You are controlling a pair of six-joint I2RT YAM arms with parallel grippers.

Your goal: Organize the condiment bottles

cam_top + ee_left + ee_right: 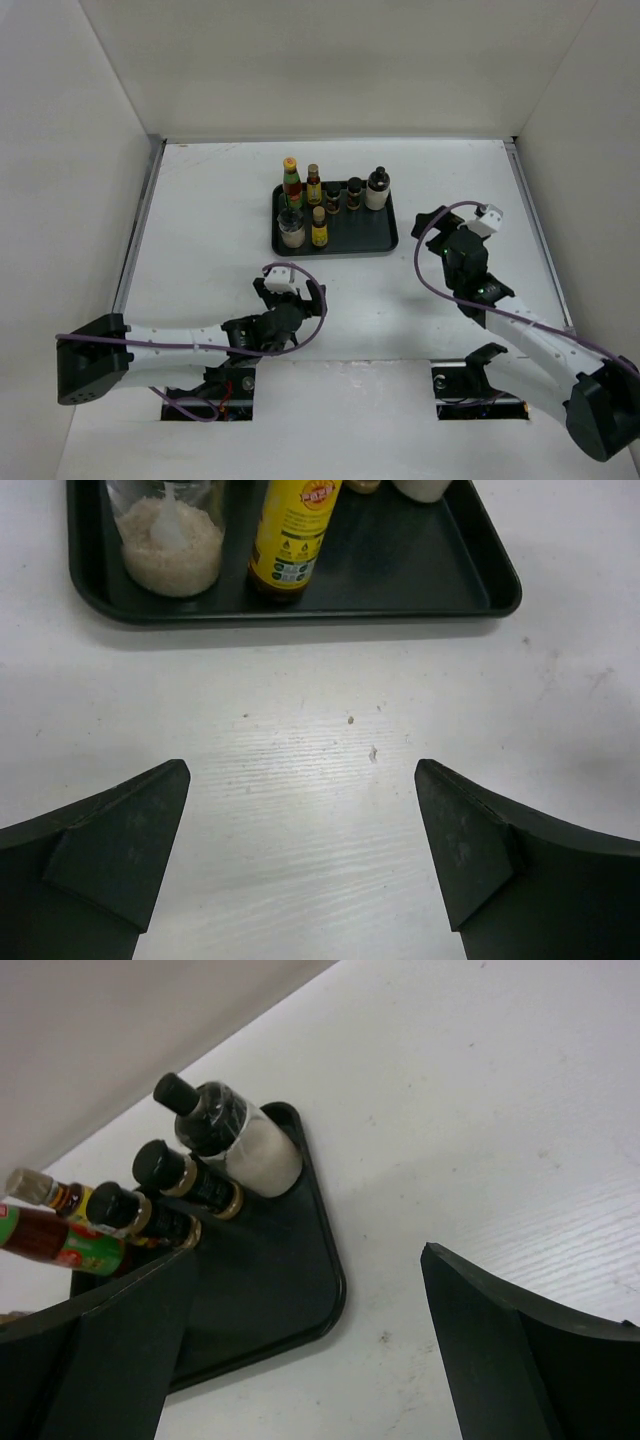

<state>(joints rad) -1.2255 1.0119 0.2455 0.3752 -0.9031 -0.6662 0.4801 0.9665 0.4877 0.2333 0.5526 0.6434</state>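
The condiment bottles stand on a black tray (366, 236) at the table's back middle. In the back row are a red bottle (291, 183) with a green neck, a yellow-labelled bottle (314, 186), two small dark bottles (343, 196) and a whitish dark-capped jar (377, 189). In front stand a jar of whitish grains (291, 231) and another yellow-labelled bottle (319, 228). My left gripper (289, 287) hangs open over bare table just short of the tray (400, 580), facing the grain jar (170, 535). My right gripper (445, 225) is open beside the tray's right front corner (300, 1290), empty.
White walls close in the table on the left, back and right. A metal rail (137, 225) runs along the left edge. Purple cables loop off both wrists. Bare white tabletop lies between the tray and the arm bases.
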